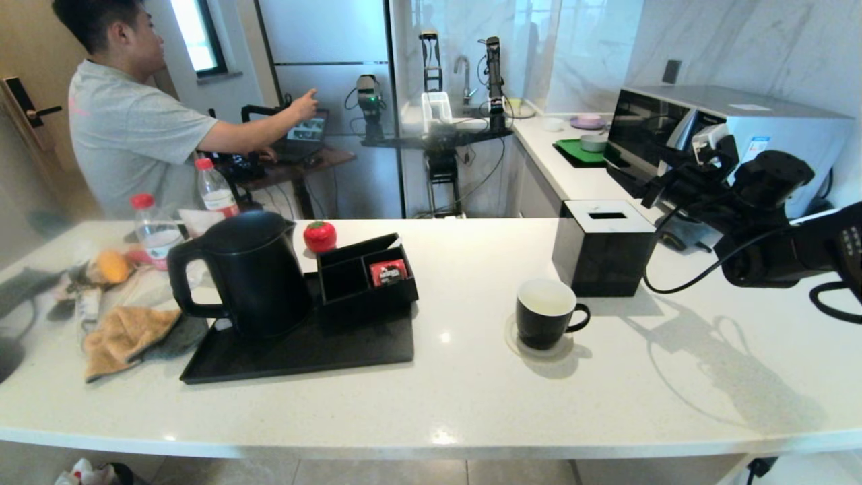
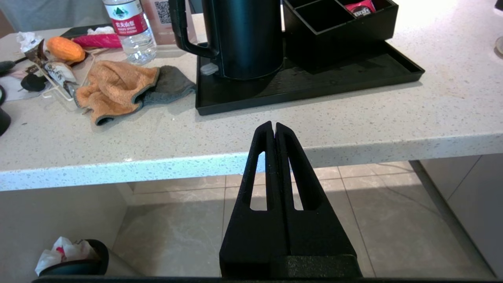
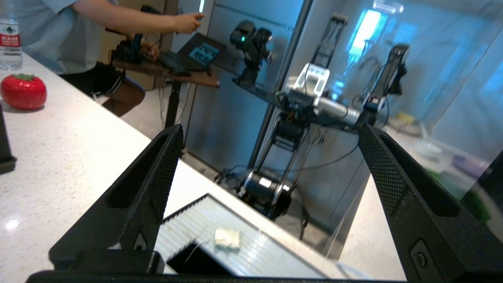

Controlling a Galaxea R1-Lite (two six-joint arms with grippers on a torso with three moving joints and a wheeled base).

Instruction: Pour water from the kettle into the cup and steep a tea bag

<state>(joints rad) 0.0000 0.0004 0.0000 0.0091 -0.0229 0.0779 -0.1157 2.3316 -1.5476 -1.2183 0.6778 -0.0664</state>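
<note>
At the left end of the counter (image 1: 471, 397) lie an orange cloth (image 1: 121, 337), an orange fruit (image 1: 111, 266) and two red-capped bottles (image 1: 155, 232). Behind them a person (image 1: 128, 128) sits reaching toward a laptop (image 1: 303, 138). The kettle (image 1: 246, 273) stands upright on the left part of a black tray (image 1: 303, 350), handle facing left. Just beside it on the tray is a black organizer (image 1: 363, 276) with a red packet (image 1: 388, 272) in its right rear compartment. A red tomato-shaped thing (image 1: 320, 236) sits behind the organizer.

The left gripper (image 2: 274, 127) is held level at the counter's front edge, in front of the tray, jaws pressed together, holding nothing.

Right of centre, the cup (image 1: 547, 313) stands upright on a round coaster (image 1: 518, 343), well apart from the tray, handle to the right, white inside showing. No tea bag can be made out in it. Behind the cup is a black tissue box (image 1: 603, 246).

The right gripper (image 3: 267, 149) is raised above the tissue box, jaws spread wide and empty. A small white tag on a thin string lies on the box's top below it.
</note>
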